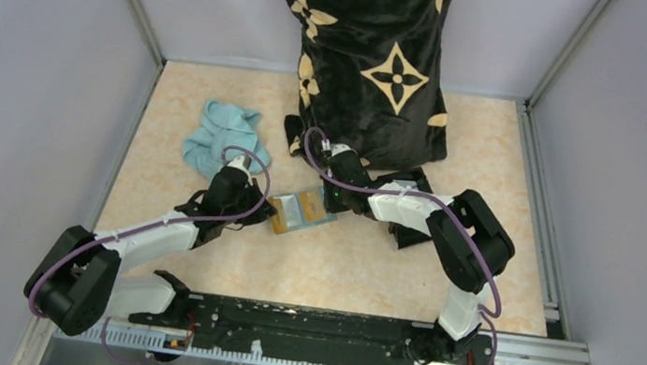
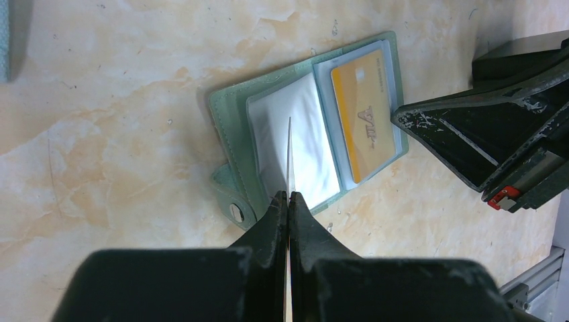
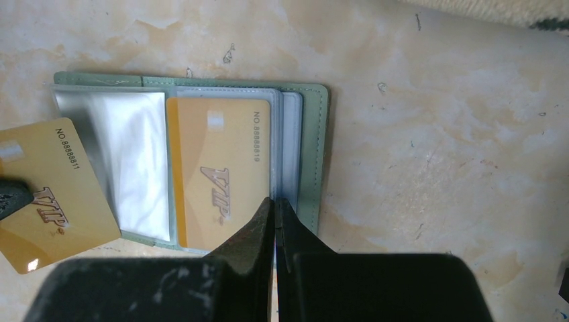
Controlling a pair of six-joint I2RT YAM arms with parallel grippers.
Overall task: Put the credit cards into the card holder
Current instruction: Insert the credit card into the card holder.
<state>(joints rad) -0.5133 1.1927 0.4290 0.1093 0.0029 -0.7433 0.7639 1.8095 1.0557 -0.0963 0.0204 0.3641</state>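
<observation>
Two pairs of jaws were pressed together. The left gripper (image 2: 288, 200) pinched a tan-orange VIP card (image 3: 54, 191), which the left wrist view showed edge-on as a thin line above the card holder (image 2: 231, 117). The right gripper (image 3: 274, 206) had its fingertips tight together at the card holder's edge, against the clear sleeves. Whether they nipped a sleeve could not be told. The sage-green card holder lay open and flat on the marbled table (image 1: 337, 265), between the two grippers. A second VIP card (image 3: 218, 171) sat in one of its clear sleeves, beside an empty sleeve (image 3: 134, 157). Beyond the card holder lay a light blue cloth (image 1: 217, 138) and a black floral-patterned fabric (image 1: 379, 58).
</observation>
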